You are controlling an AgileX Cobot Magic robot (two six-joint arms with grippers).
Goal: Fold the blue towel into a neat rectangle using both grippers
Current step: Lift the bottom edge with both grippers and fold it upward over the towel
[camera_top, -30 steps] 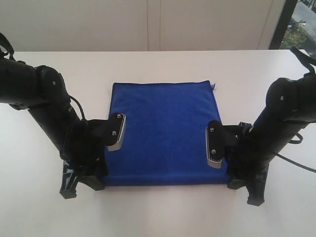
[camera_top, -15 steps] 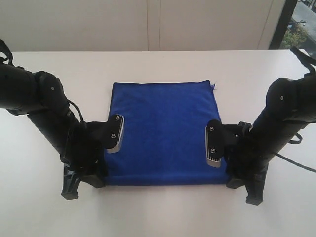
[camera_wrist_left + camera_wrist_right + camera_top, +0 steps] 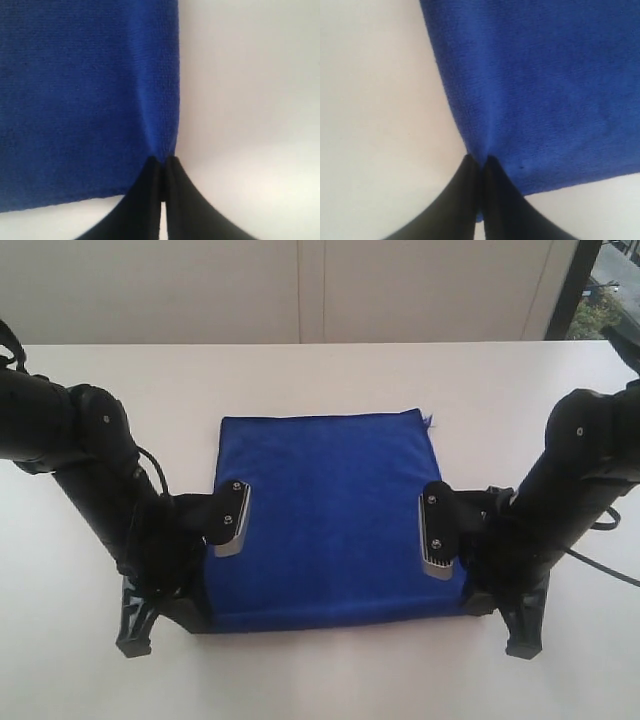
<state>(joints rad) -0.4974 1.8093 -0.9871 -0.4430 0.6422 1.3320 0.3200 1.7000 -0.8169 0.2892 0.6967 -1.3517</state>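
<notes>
You have plain white table; deep royal-blue fleecy towel spread mid-table, roughly rectangular; black pointed left gripper clamped on its lower-left corner in exterior view; black pointed right gripper clamped on lower-right; tiny loose thread at upper-right corner.

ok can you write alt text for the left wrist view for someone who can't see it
The left gripper has its narrow black jaws shut on an edge of the blue towel near one corner, puckering the fleecy cloth where they pinch. The towel covers nearly half the frame and lies flat on a white table.
</notes>
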